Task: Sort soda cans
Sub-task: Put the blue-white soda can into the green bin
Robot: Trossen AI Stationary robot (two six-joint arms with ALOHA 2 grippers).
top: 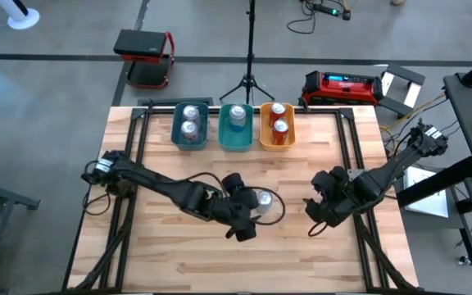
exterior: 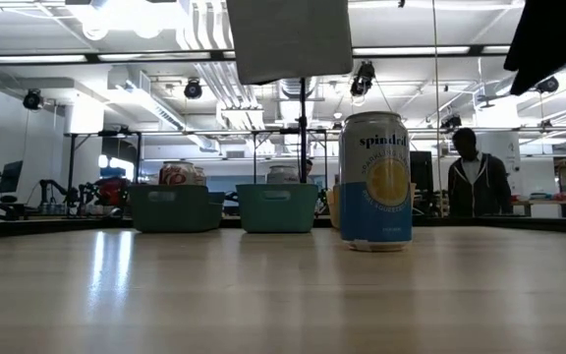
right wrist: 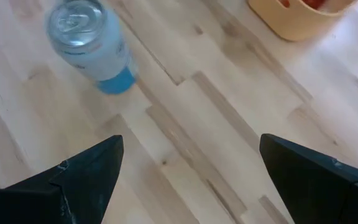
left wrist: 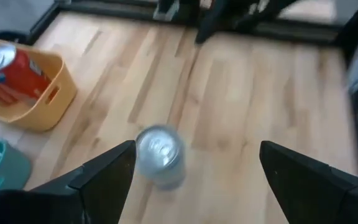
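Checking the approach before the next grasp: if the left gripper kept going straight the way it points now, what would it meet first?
Most likely the lone silver-topped soda can standing on the wooden table. It sits just ahead of the open left gripper, nearer one finger than centred, so that finger might clip it; depth is hard to judge.

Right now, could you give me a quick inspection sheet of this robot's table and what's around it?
Surface: wooden table, bare in front.
Job's things: one can loose mid-table; two cans in blue bin, one in teal bin, two red cans in orange bin.
Clutter: nothing seen.
Grippers: left gripper open beside the loose can; right gripper open, apart from it.
Cables: loose wires off the table's right.
Surroundings: tripod, red case, person behind.
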